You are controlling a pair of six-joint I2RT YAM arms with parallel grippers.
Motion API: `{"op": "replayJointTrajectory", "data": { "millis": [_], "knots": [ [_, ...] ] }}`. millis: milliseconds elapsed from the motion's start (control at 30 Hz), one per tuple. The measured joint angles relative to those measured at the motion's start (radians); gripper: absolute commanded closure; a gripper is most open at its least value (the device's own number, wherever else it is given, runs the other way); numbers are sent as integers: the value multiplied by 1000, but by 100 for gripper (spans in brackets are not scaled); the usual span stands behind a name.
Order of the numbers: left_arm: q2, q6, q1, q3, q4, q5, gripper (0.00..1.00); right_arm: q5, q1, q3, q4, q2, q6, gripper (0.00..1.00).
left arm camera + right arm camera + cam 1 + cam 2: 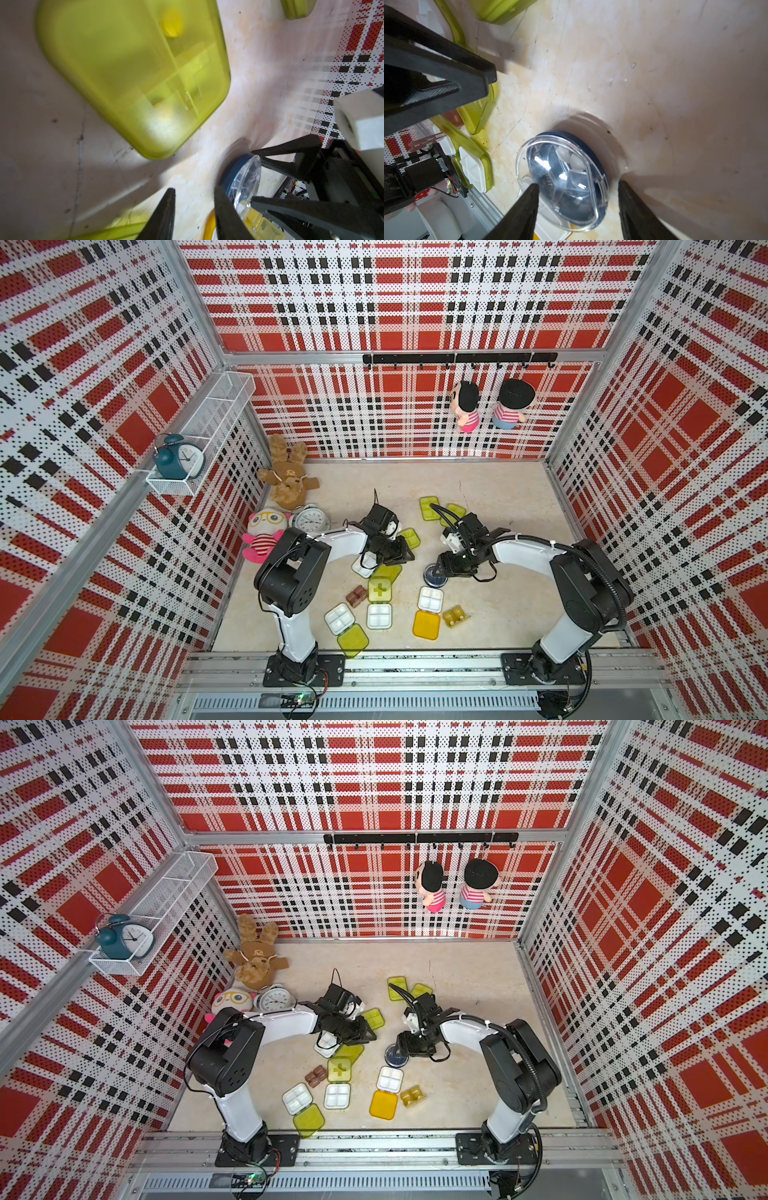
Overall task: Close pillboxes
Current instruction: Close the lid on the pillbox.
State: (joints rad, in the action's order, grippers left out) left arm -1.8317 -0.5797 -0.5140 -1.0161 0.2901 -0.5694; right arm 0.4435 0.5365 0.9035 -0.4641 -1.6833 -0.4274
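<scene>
Right gripper (577,184) stands wide open astride the round navy pillbox (562,166), gripping nothing; left gripper (195,189), slightly parted and empty, hovers near that box; an off-centre squeeze could skid it against the open white tray (430,598) just beside it.

I see a teal alarm clock (178,456) standing in a white wire shelf (226,396) on the left wall. In the table's (498,497) far left corner lie a brown plush bear (286,480), a pink-and-white plush (264,533) and a silver alarm clock (309,521). On the back wall, a doll in pink (466,406) and a doll in blue (511,404) hang from a black hook rail (457,358).
</scene>
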Motion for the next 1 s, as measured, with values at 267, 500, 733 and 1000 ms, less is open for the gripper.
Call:
{"op": "replayJointTrajectory", "data": {
  "millis": [267, 500, 733, 1000],
  "knots": [
    [0, -3, -13, 0, 3, 7, 64, -67, 31, 39, -52, -18, 28, 38],
    [0, -7, -15, 0, 3, 13, 64, -109, 43, 53, -71, -23, 30, 38],
    [0, -8, -15, 0, 3, 15, 64, -133, 53, 69, -90, -31, 30, 38],
    [1, -8, -15, 0, 3, 19, 64, -145, 58, 75, -94, -32, 15, 38]
  ]
}}
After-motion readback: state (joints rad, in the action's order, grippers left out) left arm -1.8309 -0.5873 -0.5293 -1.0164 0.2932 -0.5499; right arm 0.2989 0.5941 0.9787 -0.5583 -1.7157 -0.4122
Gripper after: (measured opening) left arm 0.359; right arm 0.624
